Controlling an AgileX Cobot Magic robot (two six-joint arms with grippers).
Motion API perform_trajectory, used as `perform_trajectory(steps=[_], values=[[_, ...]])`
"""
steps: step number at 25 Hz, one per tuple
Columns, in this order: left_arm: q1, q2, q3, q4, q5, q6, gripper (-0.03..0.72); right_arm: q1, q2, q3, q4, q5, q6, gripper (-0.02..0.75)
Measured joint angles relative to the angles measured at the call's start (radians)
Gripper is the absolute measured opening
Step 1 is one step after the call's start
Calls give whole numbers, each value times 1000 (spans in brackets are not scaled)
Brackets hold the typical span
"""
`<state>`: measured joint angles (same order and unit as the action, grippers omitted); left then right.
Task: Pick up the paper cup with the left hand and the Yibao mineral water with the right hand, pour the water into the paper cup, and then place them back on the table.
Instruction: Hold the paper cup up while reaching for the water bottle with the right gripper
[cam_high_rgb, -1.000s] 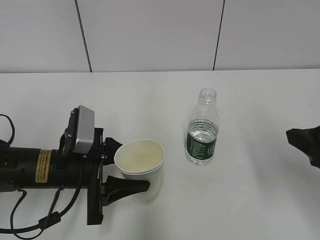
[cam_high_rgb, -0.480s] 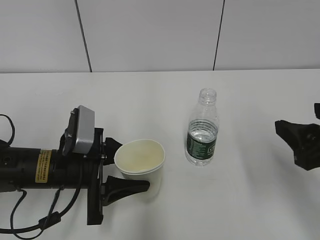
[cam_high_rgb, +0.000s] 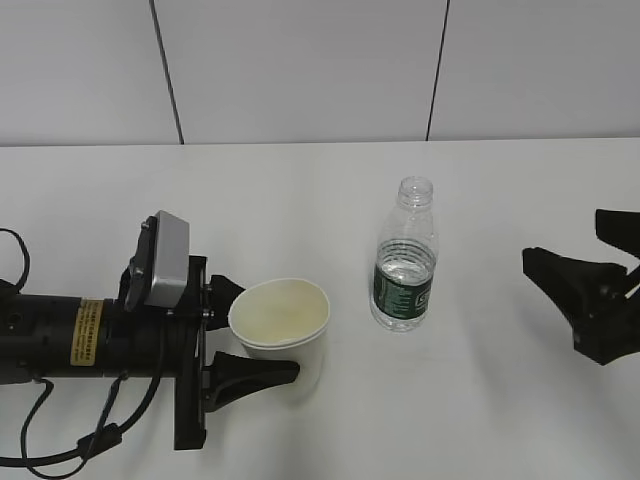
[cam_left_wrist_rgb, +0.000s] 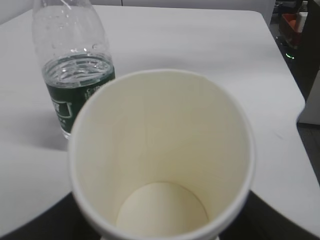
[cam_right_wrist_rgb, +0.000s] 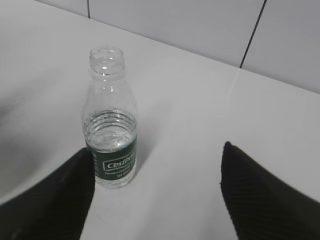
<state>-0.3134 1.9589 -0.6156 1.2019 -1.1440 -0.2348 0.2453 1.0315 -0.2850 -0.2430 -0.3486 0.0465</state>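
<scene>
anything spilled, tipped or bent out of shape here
Nothing spilled or tipped. The bottle stands upright on a dry table, capless, with some water inside. The cup, between the left gripper's fingers, still has a round rim, not pressed out of shape.

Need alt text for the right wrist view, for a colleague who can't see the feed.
An uncapped Yibao mineral water bottle, partly filled, stands upright on the white table, left of centre. The right hand shows only as two dark open fingers in the lower corners, short of the bottle and not touching it.
</scene>
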Motion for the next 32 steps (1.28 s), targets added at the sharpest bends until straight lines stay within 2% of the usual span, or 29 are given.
perform_trajectory(steps=[6, 12, 21, 28, 32], values=[[0, 0, 0, 0, 0, 0, 431, 0, 98, 87, -33, -251, 25, 573], [0, 0, 0, 0, 0, 0, 431, 0, 221, 100, -35, -357, 27, 573], [0, 0, 0, 0, 0, 0, 431, 0, 447, 107, -53, -634, 29, 573], [0, 0, 0, 0, 0, 0, 431, 0, 599, 109, -54, -768, -25, 573], [0, 0, 0, 0, 0, 0, 431, 0, 677, 107, -56, -787, -46, 573]])
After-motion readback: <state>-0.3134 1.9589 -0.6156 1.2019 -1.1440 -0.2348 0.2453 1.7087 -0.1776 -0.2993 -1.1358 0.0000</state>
